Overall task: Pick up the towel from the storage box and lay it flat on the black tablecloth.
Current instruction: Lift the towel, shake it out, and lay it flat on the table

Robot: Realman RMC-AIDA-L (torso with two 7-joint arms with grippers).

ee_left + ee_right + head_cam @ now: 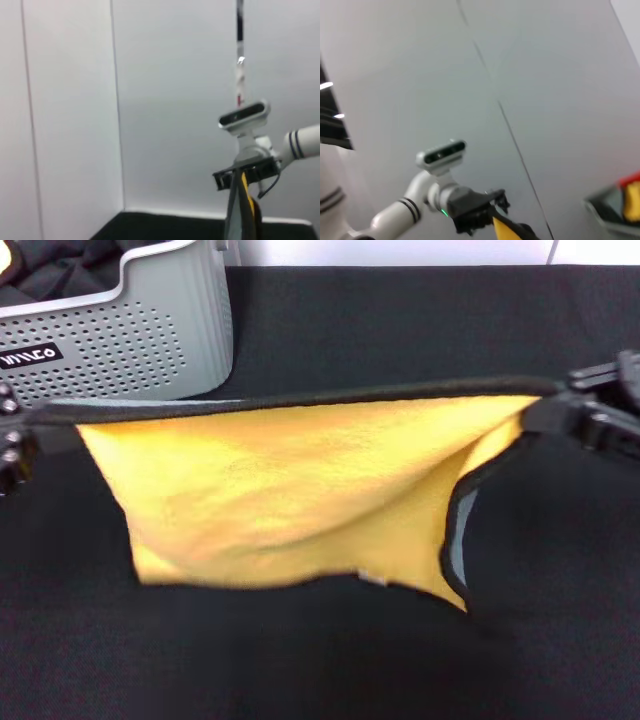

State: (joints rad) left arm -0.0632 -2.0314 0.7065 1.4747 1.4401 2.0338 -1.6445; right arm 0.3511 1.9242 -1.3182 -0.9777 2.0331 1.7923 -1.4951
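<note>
Your fingers are clamped on the towel (300, 490) at both ends: the left gripper (12, 435) pinches one top corner at the left edge of the head view, and the right gripper (585, 405) pinches the opposite top corner on the right. Each wrist view confirms the other arm's hold, with the right gripper's jaws closed over a yellow fold in the left wrist view and the left gripper biting a yellow corner in the right wrist view.

You have the picking-up part done, judging by how things lie. The towel is out of the storage box (130, 335), which stands at the far left of the black tablecloth (400, 330), and it hangs stretched between your two grippers, black-edged top hem pulled nearly straight, yellow face towards the head camera. Its lower edge sags unevenly, and the lower right corner curls to show the grey reverse. Whether that lower edge already touches the tablecloth, you cannot tell from these views.

What is left for you is the laying flat: bring the hanging edge down onto the tablecloth, draw the towel out without that curled corner folding under, then let go of both corners
</note>
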